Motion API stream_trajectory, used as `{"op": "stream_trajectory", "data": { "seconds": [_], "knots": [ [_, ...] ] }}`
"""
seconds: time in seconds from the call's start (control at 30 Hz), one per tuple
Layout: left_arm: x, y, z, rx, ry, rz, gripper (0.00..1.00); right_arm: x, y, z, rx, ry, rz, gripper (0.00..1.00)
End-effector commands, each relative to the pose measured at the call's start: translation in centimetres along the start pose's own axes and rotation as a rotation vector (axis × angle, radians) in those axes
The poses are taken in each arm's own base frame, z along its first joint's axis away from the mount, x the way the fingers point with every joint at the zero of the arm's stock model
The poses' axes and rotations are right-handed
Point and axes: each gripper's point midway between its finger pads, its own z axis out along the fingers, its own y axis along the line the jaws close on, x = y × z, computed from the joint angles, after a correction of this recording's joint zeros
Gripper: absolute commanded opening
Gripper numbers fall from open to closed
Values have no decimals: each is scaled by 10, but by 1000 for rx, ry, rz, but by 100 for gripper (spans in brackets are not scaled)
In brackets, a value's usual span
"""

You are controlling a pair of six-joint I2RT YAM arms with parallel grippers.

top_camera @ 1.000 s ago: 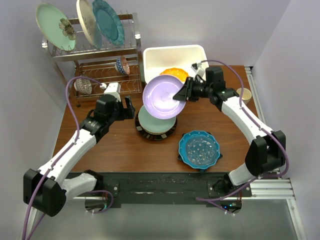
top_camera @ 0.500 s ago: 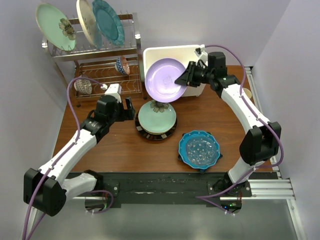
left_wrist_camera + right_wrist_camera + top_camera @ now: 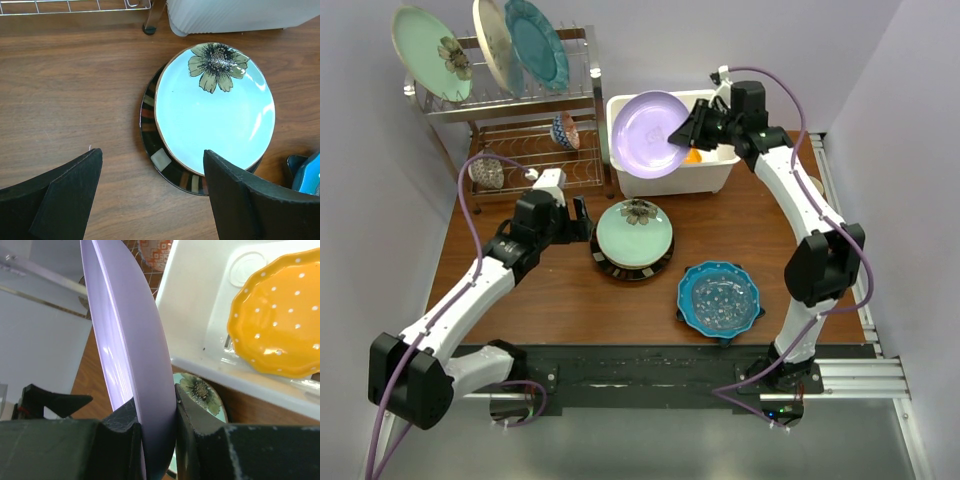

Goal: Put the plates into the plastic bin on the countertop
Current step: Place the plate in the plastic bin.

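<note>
The right gripper [image 3: 686, 130] pinches the stiff, glossy, likely breakable lilac plate [image 3: 648, 135] by its right rim, tilted over the far bin's [image 3: 715, 182] left half, a narrow edge hold it could slip from; the left gripper [image 3: 578, 216] hangs spread near the mint plate [image 3: 634, 240].

No writing, label, brand, number or sign can be read in any of the views.
</note>
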Motion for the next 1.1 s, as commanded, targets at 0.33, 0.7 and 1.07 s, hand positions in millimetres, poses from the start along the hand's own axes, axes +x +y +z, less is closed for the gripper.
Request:
{"op": "stream_trajectory", "data": {
  "seconds": [0.33,0.7,1.07],
  "knots": [
    [6,-1,4,24,19,19,86,-53,-21,25,35,-93,18,0],
    [11,0,7,20,36,22,86,-57,-52,50,61,-102,73,0],
    [14,0,9,20,41,19,86,-56,-76,65,101,-105,92,0]
  ]
}}
